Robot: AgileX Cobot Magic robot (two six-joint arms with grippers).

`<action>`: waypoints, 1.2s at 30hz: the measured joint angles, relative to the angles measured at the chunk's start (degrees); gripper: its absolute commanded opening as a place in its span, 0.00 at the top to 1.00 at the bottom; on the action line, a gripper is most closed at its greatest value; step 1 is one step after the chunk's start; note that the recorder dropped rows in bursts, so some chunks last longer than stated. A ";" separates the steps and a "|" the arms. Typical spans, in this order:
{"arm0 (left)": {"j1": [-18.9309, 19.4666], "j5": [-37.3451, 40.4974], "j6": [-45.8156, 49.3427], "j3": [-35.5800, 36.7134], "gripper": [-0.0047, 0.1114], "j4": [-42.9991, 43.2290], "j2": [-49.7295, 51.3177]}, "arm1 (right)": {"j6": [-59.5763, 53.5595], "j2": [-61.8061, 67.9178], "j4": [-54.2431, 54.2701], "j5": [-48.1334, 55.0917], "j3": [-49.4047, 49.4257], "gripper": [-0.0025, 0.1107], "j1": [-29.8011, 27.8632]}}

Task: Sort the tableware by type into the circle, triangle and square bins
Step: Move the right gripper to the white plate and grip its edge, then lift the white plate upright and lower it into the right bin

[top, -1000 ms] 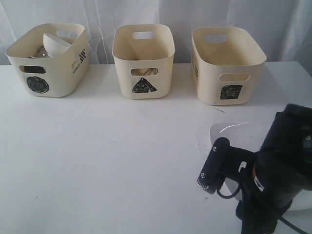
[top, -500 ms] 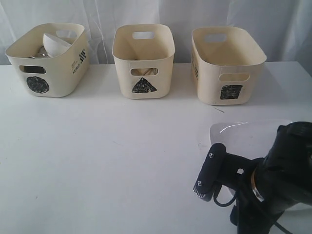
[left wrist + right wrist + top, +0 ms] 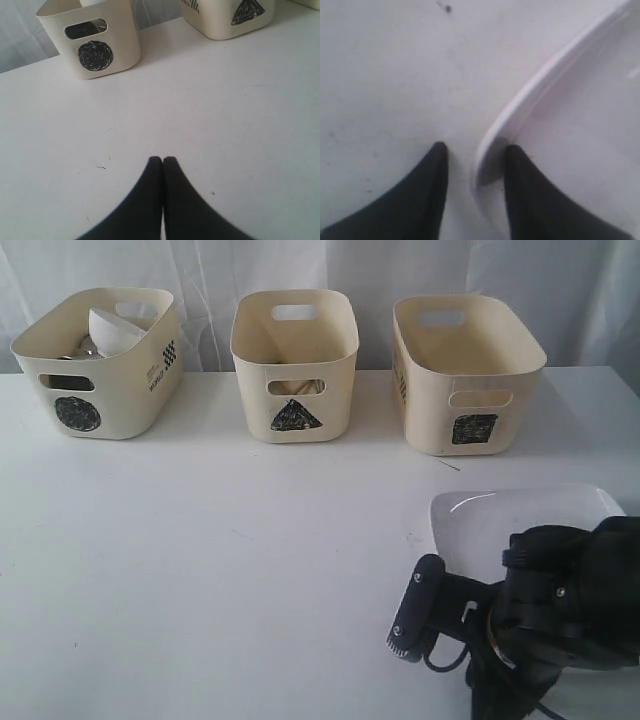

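Plate: a large white square plate (image 3: 520,512) is set flat on the white table (image 3: 230,550), near the front right, a short gap in front of the square tub.
Right gripper: the right gripper (image 3: 476,148) is held open astride the plate's near rim (image 3: 540,90); one finger is seen outside on the table with a gap to the rim, the other inside over the plate.
Left gripper: the left gripper (image 3: 162,160) is closed, tip against tip, with nothing between, above bare table.
Tubs: three cream tubs are lined up along the back edge, the circle tub (image 3: 110,390), the triangle tub (image 3: 295,365) and the square tub (image 3: 470,375), with gaps between them.
Contents: a white bowl (image 3: 115,328) is tilted inside the circle tub.
Obstruction: the middle and front part of the plate is covered by the right arm in the exterior view.
Open room: a wide stretch of table is left free to the left of the plate.
Edges: a white curtain (image 3: 330,265) is hung just behind the tubs.
View differences: the rim between the fingers is shown only by the right wrist view; the left gripper is shown only by the left wrist view, with the circle tub (image 3: 95,45) and triangle tub (image 3: 230,17) beyond it.
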 measured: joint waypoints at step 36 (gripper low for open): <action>0.00 0.00 0.00 0.00 0.96 -0.21 0.00 | 7.04 -40.77 4.94 8.78 -10.89 0.98 0.11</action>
